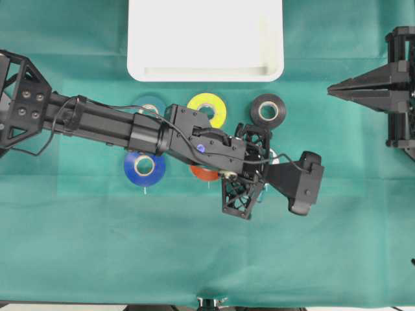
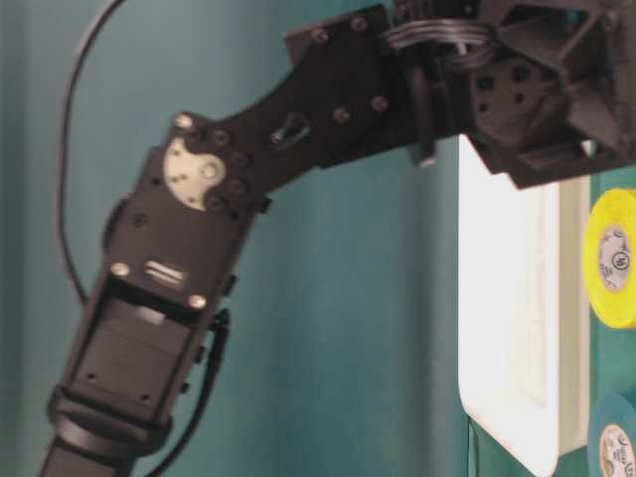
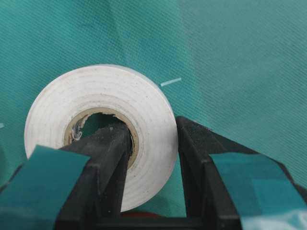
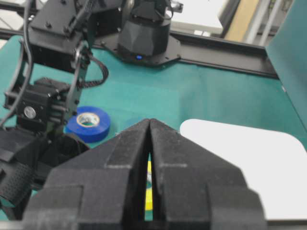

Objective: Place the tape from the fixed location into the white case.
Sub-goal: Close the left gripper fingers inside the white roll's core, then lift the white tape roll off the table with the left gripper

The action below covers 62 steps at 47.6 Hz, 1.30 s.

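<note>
left gripper (image 3: 153,158): pinched on the tape (image 3: 103,129), one finger through the core
right gripper (image 4: 148,158): pressed together, nothing held
white case (image 1: 205,39): seen at the counter's far edge

Both arms are black all over. The left arm (image 1: 117,123) has round screw heads, a thin black cable looping along it, and a small blue light on top. Its joint (image 2: 199,179) shows a shiny silver plate with bolts. The left fingers (image 3: 108,158) are thick black bars with teal tape on them. The right fingers (image 4: 124,163) are rough, dull black wedges.
</note>
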Each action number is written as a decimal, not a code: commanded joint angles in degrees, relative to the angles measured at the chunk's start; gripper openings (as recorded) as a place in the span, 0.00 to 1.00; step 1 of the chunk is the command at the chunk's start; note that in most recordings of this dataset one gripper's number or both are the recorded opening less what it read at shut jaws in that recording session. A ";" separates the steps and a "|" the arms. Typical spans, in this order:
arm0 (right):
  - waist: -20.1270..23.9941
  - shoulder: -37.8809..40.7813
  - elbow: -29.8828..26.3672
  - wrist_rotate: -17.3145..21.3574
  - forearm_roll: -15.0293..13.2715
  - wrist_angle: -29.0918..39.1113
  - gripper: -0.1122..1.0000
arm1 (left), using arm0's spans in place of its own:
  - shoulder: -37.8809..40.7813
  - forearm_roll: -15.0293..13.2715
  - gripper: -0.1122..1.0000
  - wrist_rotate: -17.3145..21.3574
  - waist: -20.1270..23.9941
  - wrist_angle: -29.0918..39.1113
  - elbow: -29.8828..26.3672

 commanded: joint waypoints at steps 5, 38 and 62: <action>0.00 0.26 -1.76 0.00 0.00 -0.26 0.10 | -7.38 0.00 0.33 0.18 -0.62 2.64 -3.69; 0.00 0.35 -2.20 -0.26 -0.09 -0.18 0.10 | -12.57 0.09 0.33 0.09 -0.88 18.54 -16.61; -0.09 0.35 -2.29 -0.44 -0.09 -0.18 0.10 | -13.18 0.09 0.33 0.00 -1.49 26.54 -26.37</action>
